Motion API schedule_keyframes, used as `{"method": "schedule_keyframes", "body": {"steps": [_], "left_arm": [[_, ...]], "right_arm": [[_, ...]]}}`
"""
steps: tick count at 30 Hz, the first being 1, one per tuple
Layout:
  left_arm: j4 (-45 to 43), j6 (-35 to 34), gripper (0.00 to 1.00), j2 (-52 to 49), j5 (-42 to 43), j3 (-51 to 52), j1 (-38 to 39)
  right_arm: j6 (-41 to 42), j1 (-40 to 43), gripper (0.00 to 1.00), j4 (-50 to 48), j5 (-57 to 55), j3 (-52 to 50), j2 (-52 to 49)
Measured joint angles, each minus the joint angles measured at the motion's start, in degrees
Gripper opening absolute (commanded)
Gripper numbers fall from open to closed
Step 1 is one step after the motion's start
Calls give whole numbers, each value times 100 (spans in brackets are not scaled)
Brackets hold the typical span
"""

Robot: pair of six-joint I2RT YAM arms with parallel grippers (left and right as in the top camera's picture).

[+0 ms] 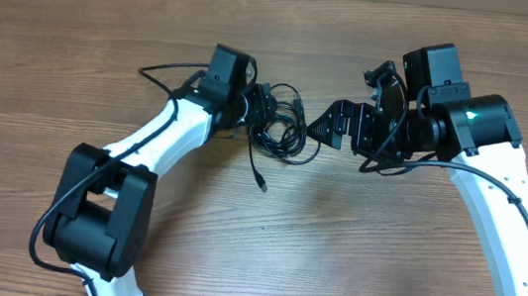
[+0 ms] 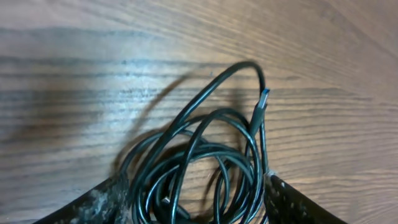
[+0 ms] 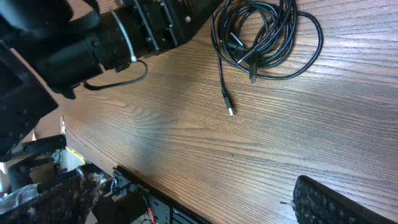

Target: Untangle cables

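Cables [image 1: 282,125] lie in one tangled coil on the wooden table [image 1: 75,57], between two grippers. Left gripper [image 2: 196,183] straddles the coil, fingers [image 2: 102,202] against it; whether they pinch, I cannot tell. One loose strand ends in a silvery plug [image 3: 230,111]. Right gripper [image 1: 338,107] gapes wide, empty.

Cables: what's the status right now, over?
Left gripper straddling cables, grip unclear. Right gripper open, empty, alongside. Cables coiled in one tangle, one plug end trailing loose. Nothing blocking.
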State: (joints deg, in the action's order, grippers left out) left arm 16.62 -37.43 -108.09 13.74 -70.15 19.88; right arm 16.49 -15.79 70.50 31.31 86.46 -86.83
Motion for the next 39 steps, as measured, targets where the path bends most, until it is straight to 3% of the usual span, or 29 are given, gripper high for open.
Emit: {"method": "schedule_keyframes", "body": {"steps": [5, 7, 10, 16, 21, 25, 27, 36, 39], "left_arm": [[-13, -39, 64, -227, -55, 0, 39], [-44, -39, 60, -356, 11, 2, 39], [-57, -70, 47, -540, 120, 0, 39], [-125, -125, 38, -546, 122, 2, 39], [-50, 11, 37, -546, 94, 0, 39], [146, 57, 23, -546, -57, 0, 39], [170, 155, 4, -546, -101, 2, 39], [275, 203, 4, -422, 177, 2, 39], [291, 203, 4, 409, 570, 0, 39]], "right_arm": [[2, -2, 100, -2, 2, 0, 0], [0, 0, 100, 4, 57, 0, 0], [0, -2, 100, 2, 201, 0, 0], [0, 0, 100, 2, 243, 0, 0], [0, 0, 100, 2, 280, 0, 0], [-2, 0, 100, 7, 280, 0, 0], [4, 0, 100, 7, 284, 0, 0], [-2, 0, 100, 48, 284, 0, 0], [2, 0, 100, 50, 280, 0, 0]]}}
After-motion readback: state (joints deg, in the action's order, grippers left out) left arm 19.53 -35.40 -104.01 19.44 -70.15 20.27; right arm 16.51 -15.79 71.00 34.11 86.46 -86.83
